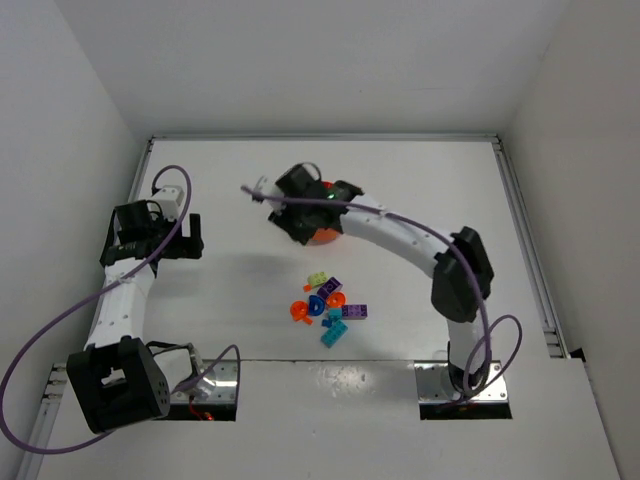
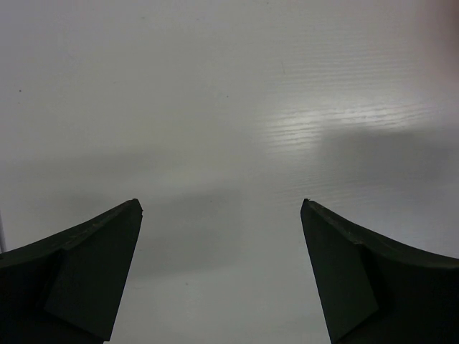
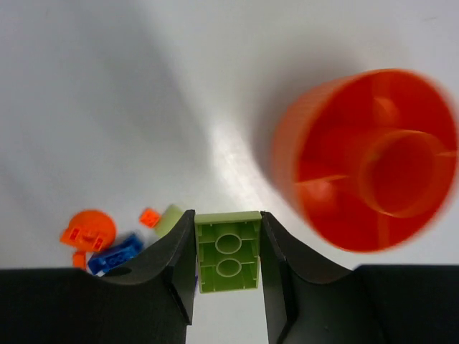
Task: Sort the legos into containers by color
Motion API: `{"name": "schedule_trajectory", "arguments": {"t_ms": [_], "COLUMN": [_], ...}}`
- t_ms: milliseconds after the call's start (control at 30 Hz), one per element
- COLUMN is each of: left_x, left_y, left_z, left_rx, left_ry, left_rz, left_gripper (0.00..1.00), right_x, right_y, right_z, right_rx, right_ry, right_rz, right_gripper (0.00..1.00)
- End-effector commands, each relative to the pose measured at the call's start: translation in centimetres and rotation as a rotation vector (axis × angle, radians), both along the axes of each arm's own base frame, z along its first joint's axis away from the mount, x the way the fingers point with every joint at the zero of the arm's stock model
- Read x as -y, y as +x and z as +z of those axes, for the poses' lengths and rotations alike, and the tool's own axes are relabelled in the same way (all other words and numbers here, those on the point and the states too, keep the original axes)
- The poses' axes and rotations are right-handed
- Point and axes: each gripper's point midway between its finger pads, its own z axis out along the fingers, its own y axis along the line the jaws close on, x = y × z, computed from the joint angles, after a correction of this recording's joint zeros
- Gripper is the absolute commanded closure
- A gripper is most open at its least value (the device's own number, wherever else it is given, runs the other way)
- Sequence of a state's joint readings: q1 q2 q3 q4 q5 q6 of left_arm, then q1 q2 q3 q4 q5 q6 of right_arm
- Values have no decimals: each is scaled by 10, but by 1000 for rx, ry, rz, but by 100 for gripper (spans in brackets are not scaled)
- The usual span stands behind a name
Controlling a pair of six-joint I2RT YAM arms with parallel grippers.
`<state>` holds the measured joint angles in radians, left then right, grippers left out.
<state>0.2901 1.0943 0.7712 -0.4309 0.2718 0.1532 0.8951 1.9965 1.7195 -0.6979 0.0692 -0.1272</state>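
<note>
A lime green brick point(image 3: 228, 254) is pinched by the right gripper point(image 3: 227, 222) at lower centre. The left gripper point(image 2: 221, 211) is spread wide.

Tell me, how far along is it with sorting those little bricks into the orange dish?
Early, it seems. Done: nothing certain, since the orange dish is too blurred to show any bricks inside. In hand: the right pincer grips a lime green brick near the dish. To do: a pile of bricks waits unsorted, and the left pincer hangs open and empty.
</note>
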Motion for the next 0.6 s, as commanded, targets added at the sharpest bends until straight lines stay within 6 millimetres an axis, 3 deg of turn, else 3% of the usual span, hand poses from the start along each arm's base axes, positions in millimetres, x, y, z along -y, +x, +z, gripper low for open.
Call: {"name": "schedule_trajectory", "arguments": {"t_ms": [0, 100, 167, 300, 467, 567], "left_x": [-2, -1, -1, -1, -2, -2], "left_y": [9, 11, 11, 11, 13, 14], "left_z": [16, 17, 17, 16, 21, 20], "left_rx": [61, 62, 62, 51, 62, 52], "left_ry": [1, -5, -5, -8, 2, -1], "left_rz": [-12, -19, -19, -19, -25, -25], "left_gripper": [0, 0, 0, 0, 0, 0], "right_x": [0, 13, 18, 32, 37, 46], "right_y": [43, 64, 77, 109, 126, 137], "right_z": [94, 120, 128, 128, 132, 120], "right_rx": [160, 250, 278, 325, 336, 330], "right_ry": [276, 350, 382, 428, 499, 512], "right_rz": [-135, -198, -252, -377, -442, -485], "right_gripper": [100, 100, 100, 100, 100, 100]}}
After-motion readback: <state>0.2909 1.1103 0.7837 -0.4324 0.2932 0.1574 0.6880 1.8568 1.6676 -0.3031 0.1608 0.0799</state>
